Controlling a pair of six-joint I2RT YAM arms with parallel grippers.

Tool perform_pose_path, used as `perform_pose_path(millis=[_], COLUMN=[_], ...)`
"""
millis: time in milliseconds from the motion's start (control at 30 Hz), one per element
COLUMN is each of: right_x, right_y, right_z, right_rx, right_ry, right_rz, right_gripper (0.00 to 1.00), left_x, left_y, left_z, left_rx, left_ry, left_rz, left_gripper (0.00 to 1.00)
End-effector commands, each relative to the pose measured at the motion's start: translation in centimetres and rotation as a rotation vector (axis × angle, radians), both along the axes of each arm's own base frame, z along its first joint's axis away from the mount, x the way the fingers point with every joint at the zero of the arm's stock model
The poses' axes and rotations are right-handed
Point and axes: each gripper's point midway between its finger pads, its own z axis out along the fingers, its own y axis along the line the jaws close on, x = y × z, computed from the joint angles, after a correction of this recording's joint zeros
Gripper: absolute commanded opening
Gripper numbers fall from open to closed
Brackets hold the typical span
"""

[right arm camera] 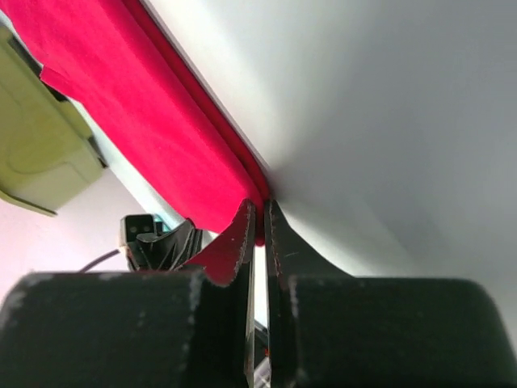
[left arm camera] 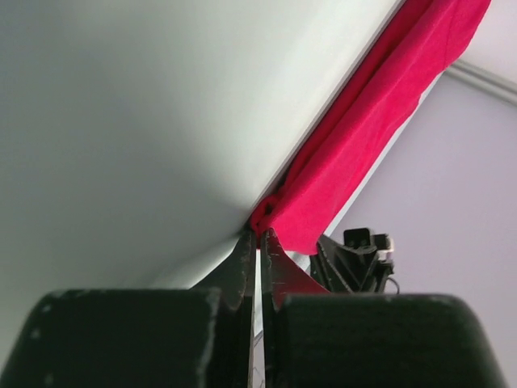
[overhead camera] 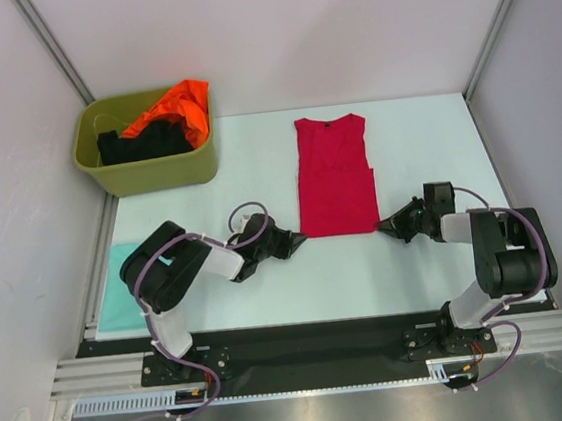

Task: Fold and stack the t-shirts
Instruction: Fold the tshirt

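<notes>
A crimson-red t-shirt (overhead camera: 334, 176) lies flat in the middle of the table, sides folded in, collar at the far end. My left gripper (overhead camera: 297, 238) is shut on its near left corner (left arm camera: 266, 215). My right gripper (overhead camera: 383, 226) is shut on its near right corner (right arm camera: 257, 194). Each wrist view shows the other gripper beyond the red cloth. A pale teal t-shirt (overhead camera: 120, 286) lies folded at the table's near left edge, partly hidden by the left arm. An orange t-shirt (overhead camera: 174, 105) and a black one (overhead camera: 143, 141) lie in the tub.
An olive-green plastic tub (overhead camera: 151, 169) stands at the far left of the table; it also shows in the right wrist view (right arm camera: 36, 158). Pale walls and metal frame posts enclose the table on three sides.
</notes>
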Motion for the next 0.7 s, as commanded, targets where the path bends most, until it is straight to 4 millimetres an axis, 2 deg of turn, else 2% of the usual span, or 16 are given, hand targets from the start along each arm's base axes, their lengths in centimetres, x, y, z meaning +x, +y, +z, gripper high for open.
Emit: perform_pose_path(millis=[0, 200, 233, 267, 367, 400, 467, 600, 667], right_x=[-2.7, -7.0, -7.3, -8.7, -10.3, -12.0, -13.6, -16.1, -16.4], right_y=[0.3, 0.4, 0.4, 0.5, 0.5, 1.2, 1.6, 2.0, 2.1], right_z=[0.3, 1.1, 2.1, 1.8, 3.1, 2.7, 2.7, 2.6, 3.4], right_rx=[-0.047, -0.077, -0.083, -0.085, -0.110, -0.112, -0.105, -0.118, -0.123], right_ry=[0.022, 0.043, 0.010, 0.040, 0.002, 0.052, 0.067, 0.095, 0.068], right_rz=[0.098, 0.170, 0.175, 0.189, 0.209, 0.255, 0.277, 0.310, 0.315], right_gripper=[0.00, 0.00, 0.00, 0.00, 0.00, 0.00, 0.00, 0.00, 0.00], left_x=[-3.4, -7.3, -8.0, -9.1, -11.2, -11.5, -12.9, -13.6, -14.3], left_y=[2.0, 1.8, 1.8, 1.6, 1.4, 1.3, 1.8, 2.8, 3.5], left_z=[-1.5, 0.3, 0.4, 0.8, 1.2, 2.3, 2.1, 3.8, 4.5], left_rx=[0.077, 0.050, 0.050, 0.037, 0.034, 0.018, 0.029, 0.040, 0.055], left_ry=[0.046, 0.028, 0.033, 0.033, 0.035, 0.018, 0.037, 0.010, 0.010], left_rz=[-0.057, -0.119, -0.130, -0.148, -0.178, -0.184, -0.195, -0.171, -0.172], left_gripper=[0.01, 0.00, 0.00, 0.00, 0.00, 0.00, 0.00, 0.00, 0.00])
